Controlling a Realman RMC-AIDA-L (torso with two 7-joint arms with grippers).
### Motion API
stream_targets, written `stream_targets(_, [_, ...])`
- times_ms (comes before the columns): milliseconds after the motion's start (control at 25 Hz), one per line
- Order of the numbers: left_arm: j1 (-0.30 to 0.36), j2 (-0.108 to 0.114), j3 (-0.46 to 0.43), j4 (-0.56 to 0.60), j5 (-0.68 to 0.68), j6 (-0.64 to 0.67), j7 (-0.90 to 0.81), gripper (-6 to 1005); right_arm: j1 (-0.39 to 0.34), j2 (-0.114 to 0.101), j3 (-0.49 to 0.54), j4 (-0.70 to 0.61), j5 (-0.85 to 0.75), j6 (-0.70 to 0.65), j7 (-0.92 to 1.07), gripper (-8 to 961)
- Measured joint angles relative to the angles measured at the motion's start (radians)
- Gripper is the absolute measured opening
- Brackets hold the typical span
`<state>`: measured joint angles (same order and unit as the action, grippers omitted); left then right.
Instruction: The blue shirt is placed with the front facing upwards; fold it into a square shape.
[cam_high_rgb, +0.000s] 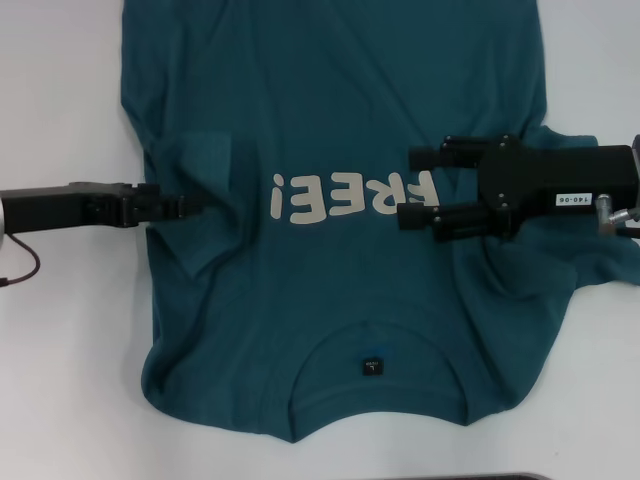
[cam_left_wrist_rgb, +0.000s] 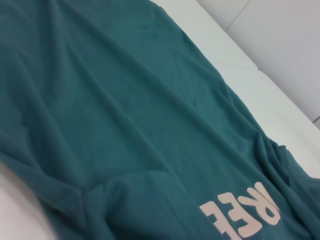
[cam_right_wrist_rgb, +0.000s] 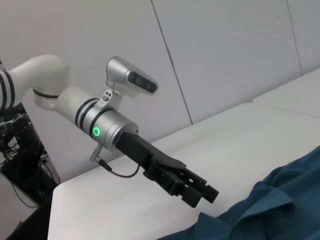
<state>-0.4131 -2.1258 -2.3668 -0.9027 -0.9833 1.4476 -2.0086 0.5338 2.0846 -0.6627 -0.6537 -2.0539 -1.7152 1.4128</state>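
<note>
Shirt: the blue shirt (cam_high_rgb: 340, 120) lies flat on the white counter (cam_high_rgb: 60, 90), letters up, collar near the robot.
Left gripper (cam_high_rgb: 178, 209): at the shirt's left edge, jaws apart.
Right gripper (cam_high_rgb: 415, 185): over the letters, jaws apart, holding nothing.
Do it well: I think each side should fold in straight, with no bunching.

The shirt (cam_high_rgb: 330, 110) is soft matt cloth, creased, with flat cream print. The table (cam_high_rgb: 60, 120) looks smooth, matt white. Both tools, left (cam_high_rgb: 178, 208) and right (cam_high_rgb: 412, 187), are matt black plastic; the left arm (cam_right_wrist_rgb: 65, 100) is glossy white with brushed metal
</note>
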Motion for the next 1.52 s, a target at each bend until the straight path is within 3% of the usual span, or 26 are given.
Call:
stream_targets(400, [0.004,-0.002,0.003,0.003,0.003,0.027,0.02,876,0.001,0.0,0.0,0.002,0.002,0.001,0.0,912])
stream_targets(680, [-0.014,-0.035,0.009,-0.031,-0.002,0.062,0.04,875,-0.001,0.0,0.002,0.002,0.003,0.0,0.0,912])
stream_targets(880, [-0.032,-0.046,0.067,-0.024,-0.013,0.015,0.064,876,-0.001,0.0,0.003,0.004,0.01,-0.001,0.0,912])
stream_targets(1520, [0.024,-0.041,0.154,-0.182,0.008,-0.074,0.0,875,-0.009,0.0,0.014,0.014,0.061,-0.005,0.001,913])
